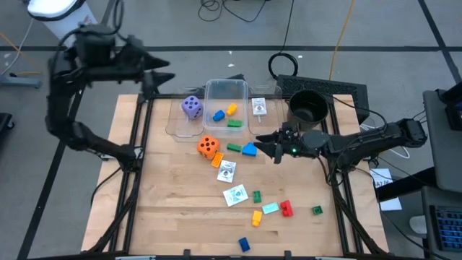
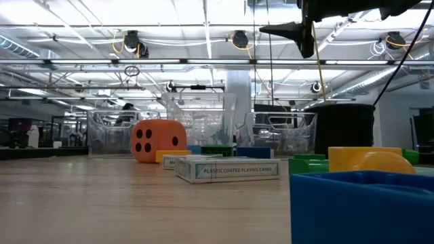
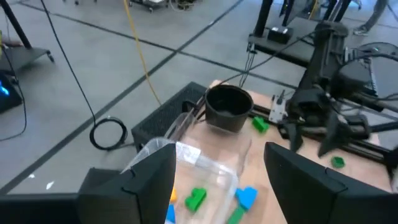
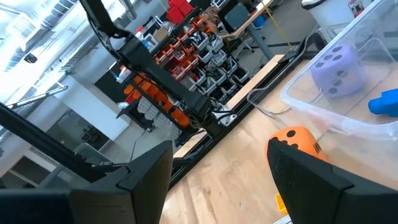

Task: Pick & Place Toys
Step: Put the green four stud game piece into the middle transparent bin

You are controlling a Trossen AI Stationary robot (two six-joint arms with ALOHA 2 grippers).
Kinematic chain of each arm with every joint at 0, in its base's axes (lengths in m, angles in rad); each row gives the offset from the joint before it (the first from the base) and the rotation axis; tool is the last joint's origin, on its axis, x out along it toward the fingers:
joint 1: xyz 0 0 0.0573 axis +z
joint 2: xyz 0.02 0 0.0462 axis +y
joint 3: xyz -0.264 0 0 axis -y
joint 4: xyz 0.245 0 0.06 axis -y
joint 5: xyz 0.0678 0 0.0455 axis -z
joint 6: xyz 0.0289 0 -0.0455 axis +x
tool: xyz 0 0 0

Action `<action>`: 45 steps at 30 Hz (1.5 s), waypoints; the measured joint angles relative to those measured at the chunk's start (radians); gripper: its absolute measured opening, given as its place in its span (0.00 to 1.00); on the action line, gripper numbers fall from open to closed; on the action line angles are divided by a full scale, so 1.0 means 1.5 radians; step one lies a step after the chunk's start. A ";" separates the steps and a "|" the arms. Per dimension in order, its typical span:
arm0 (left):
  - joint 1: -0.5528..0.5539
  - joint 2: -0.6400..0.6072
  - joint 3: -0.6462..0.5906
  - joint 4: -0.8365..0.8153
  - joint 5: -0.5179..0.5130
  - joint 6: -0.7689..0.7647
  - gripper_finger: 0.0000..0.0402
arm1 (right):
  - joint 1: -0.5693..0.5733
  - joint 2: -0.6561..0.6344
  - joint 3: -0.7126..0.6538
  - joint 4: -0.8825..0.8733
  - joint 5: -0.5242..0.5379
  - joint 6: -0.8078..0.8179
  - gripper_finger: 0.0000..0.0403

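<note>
- Reaching in from the table's right side, the right gripper [image 1: 272,146] hangs well above the blue plastic block [image 1: 250,150] and the green plastic block [image 1: 234,147], probably lining up on one of them. Its fingers stand apart and, as the right wrist view shows, nothing lies between them.
- Note that the left gripper [image 1: 160,78] is moving above the table's far left corner, clear of the work. Its fingers are parted and hold nothing.
- Observe the clear plastic tub [image 1: 245,88] at the far edge; it serves as the drop point. Count three toys inside: one blue block, one yellow block, one green block; one purple dotted die sits just left of the tub.
- Count the toys left on the wood: one orange dotted die [image 1: 208,146], two white printed card packs lying loose, and about nine small blocks, most scattered towards the near edge.
- Disregard the black round pot [image 1: 309,107]; one further card [image 1: 259,107] pack lies between it and the tub.
</note>
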 joint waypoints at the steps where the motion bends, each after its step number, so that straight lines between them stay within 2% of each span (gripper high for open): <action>1: -0.003 -0.012 0.000 -0.016 0.000 -0.003 0.62 | -0.002 0.000 0.000 0.000 0.000 -0.001 0.63; 5: -0.031 -0.047 -0.007 -0.063 -0.001 -0.027 0.62 | -0.020 0.000 0.000 0.000 0.001 0.015 0.63; 9: -0.078 -0.088 -0.083 -0.028 0.005 -0.042 0.62 | -0.035 0.000 0.000 0.028 0.000 0.034 0.63; 12: -0.111 -0.126 -0.189 0.056 0.010 -0.058 0.62 | -0.044 0.000 0.000 0.078 -0.004 0.016 0.63; 16: -0.156 -0.177 -0.374 0.225 0.011 -0.087 0.62 | -0.053 -0.017 0.000 0.137 -0.026 -0.046 0.63; 20: -0.199 -0.201 -0.551 0.413 0.033 -0.131 0.62 | -0.065 -0.063 0.001 0.092 -0.036 -0.082 0.63; 24: -0.237 -0.198 -0.682 0.604 0.078 -0.193 0.62 | -0.078 -0.126 0.055 -0.124 -0.036 -0.120 0.63; 27: -0.260 -0.176 -0.749 0.750 0.105 -0.242 0.62 | -0.088 -0.148 0.145 -0.387 -0.037 -0.163 0.63; 30: -0.275 -0.149 -0.784 0.842 0.108 -0.272 0.62 | -0.094 -0.140 0.263 -0.673 -0.036 -0.220 0.63; 35: -0.280 -0.123 -0.785 0.879 0.110 -0.286 0.62 | -0.097 -0.065 0.441 -1.071 -0.029 -0.309 0.63; 39: -0.278 -0.116 -0.785 0.899 0.107 -0.287 0.62 | -0.098 0.019 0.493 -1.336 0.006 -0.364 0.63; 41: -0.277 -0.118 -0.785 0.908 0.105 -0.286 0.62 | -0.104 0.056 0.473 -1.343 0.012 -0.387 0.63; 45: -0.277 -0.117 -0.785 0.916 0.104 -0.291 0.62 | -0.105 0.102 0.414 -1.256 -0.064 -0.425 0.63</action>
